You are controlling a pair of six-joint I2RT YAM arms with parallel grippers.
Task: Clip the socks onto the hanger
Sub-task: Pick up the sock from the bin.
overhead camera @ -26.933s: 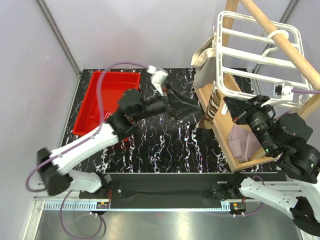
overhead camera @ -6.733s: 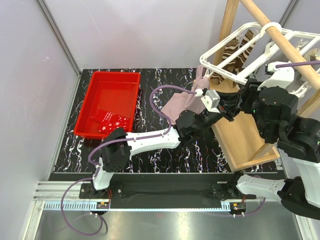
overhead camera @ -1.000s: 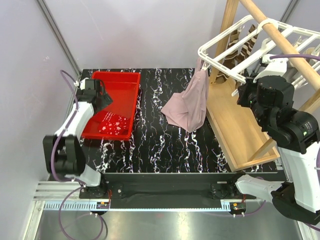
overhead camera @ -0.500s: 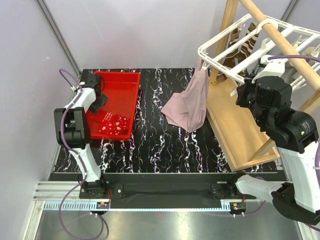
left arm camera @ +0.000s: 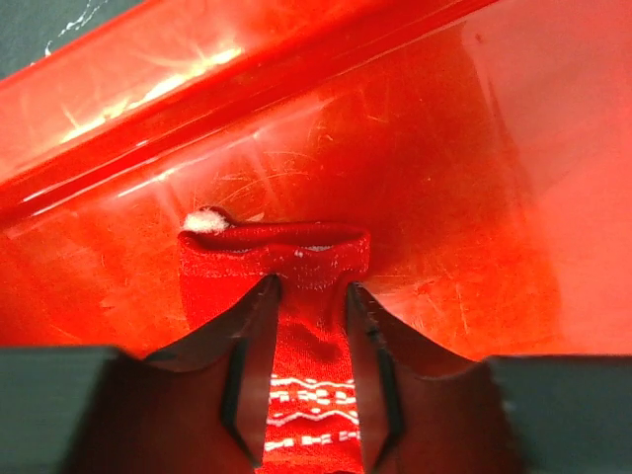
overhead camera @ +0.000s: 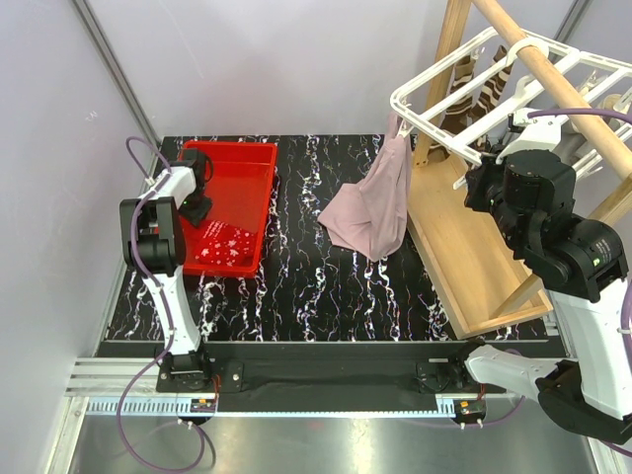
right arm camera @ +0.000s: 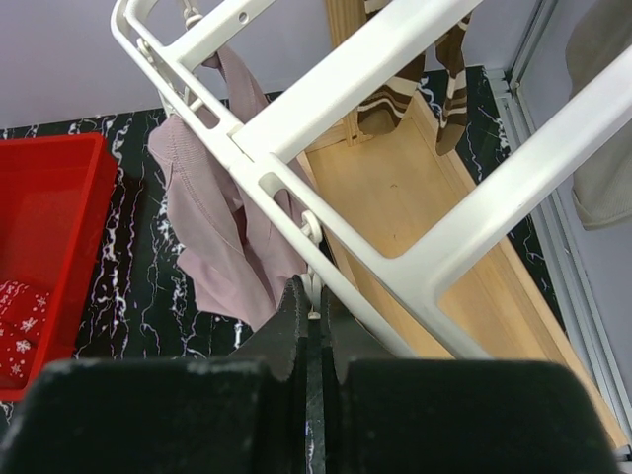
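- Sock pickup in hand: the left claw (left arm camera: 308,291) reaches into the red tub (left arm camera: 444,148), its jaws drawn narrow onto the red sock (left arm camera: 286,252) just behind the cuff, which lies on the tub floor.
- Across the bench (overhead camera: 316,286), the right claw (right arm camera: 308,301) sits under the white hanger (right arm camera: 346,74) with its jaws pressed together, apparently pinching a small clip (right arm camera: 311,232).
- On the hanger, a mauve cloth (right arm camera: 212,227) hangs from the near edge and the striped socks (right arm camera: 378,111) hang farther back.
- Next, by the look of it: lift the red sock clear of the tub, carry it across and feed its cuff into the clip, without letting the thin fabric slip.
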